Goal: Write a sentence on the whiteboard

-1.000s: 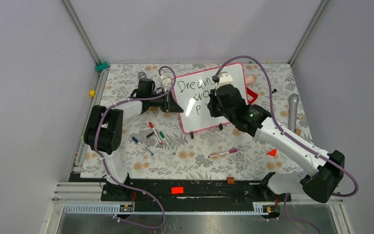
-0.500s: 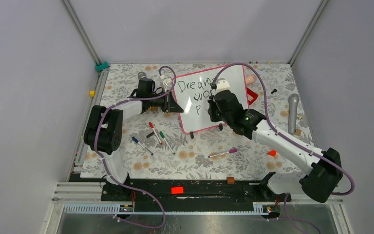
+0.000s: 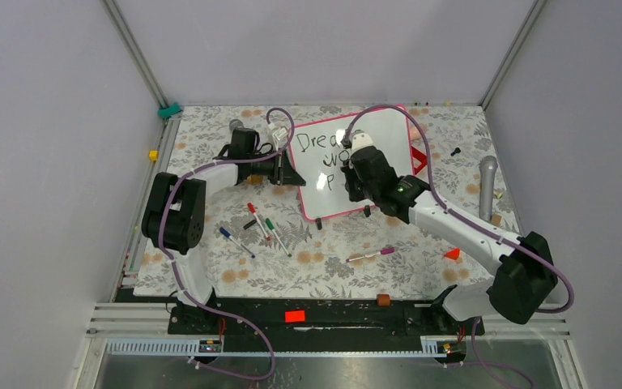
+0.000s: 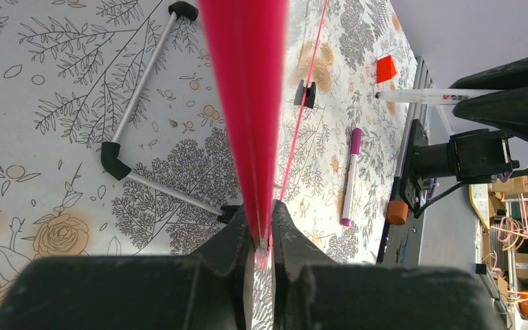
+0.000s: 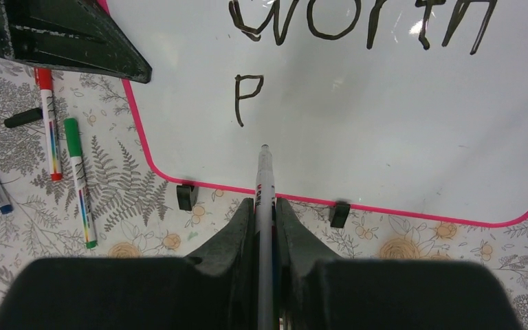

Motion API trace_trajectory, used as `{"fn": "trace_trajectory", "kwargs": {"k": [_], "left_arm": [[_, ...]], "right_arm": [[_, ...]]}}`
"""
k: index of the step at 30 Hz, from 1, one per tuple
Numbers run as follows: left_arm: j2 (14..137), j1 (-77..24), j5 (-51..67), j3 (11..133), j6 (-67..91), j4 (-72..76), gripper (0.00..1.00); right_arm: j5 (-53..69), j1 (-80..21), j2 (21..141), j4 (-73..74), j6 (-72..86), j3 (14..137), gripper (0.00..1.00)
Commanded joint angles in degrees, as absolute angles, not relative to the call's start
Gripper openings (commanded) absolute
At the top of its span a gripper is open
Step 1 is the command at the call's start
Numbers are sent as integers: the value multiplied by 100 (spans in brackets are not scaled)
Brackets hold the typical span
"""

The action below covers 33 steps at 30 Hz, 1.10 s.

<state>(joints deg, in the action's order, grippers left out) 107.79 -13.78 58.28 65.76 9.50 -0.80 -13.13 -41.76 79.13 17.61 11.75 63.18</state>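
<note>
The whiteboard (image 3: pixel 321 199), white with a pink frame, stands tilted at mid-table. My left gripper (image 3: pixel 287 172) is shut on its left edge; the left wrist view shows the pink frame (image 4: pixel 244 82) pinched between the jaws of the left gripper (image 4: pixel 262 237). My right gripper (image 3: pixel 350 174) hovers over the board, shut on a white marker (image 5: pixel 265 180). The marker's tip is held off the board (image 5: pixel 399 130), just below and right of the letter "P" (image 5: pixel 246 96). The sentence (image 3: pixel 321 139) reads "Drea…", "wo…", "P" from above, the arm hiding the rest; "worth" (image 5: pixel 357 24) shows in the right wrist view.
Red (image 3: pixel 257 219), green (image 3: pixel 276 236) and blue (image 3: pixel 234 241) markers and a black cap (image 5: pixel 22 118) lie left of the board. A purple marker (image 3: pixel 370 256) lies in front. A small red block (image 3: pixel 452 254), a grey microphone (image 3: pixel 487 188) and a red frame-shaped block (image 3: pixel 418 160) are to the right.
My right arm has lowered the marker toward the board. The left arm and the board have stayed put.
</note>
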Motion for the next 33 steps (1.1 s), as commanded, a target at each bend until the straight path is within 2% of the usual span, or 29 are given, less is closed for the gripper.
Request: {"fn": "trace_trajectory", "kwargs": {"k": [1, 10, 33], "left_arm": [[11369, -1586, 4344, 6408, 389, -1021, 0], [11365, -1589, 4300, 6408, 413, -1027, 0], [11419, -1579, 4317, 6471, 402, -1125, 0]], "right_arm": [[-1556, -4114, 8191, 1299, 967, 6403, 0], [-1701, -4056, 8657, 1011, 832, 6704, 0], [-1575, -3933, 8908, 711, 662, 6995, 0]]}}
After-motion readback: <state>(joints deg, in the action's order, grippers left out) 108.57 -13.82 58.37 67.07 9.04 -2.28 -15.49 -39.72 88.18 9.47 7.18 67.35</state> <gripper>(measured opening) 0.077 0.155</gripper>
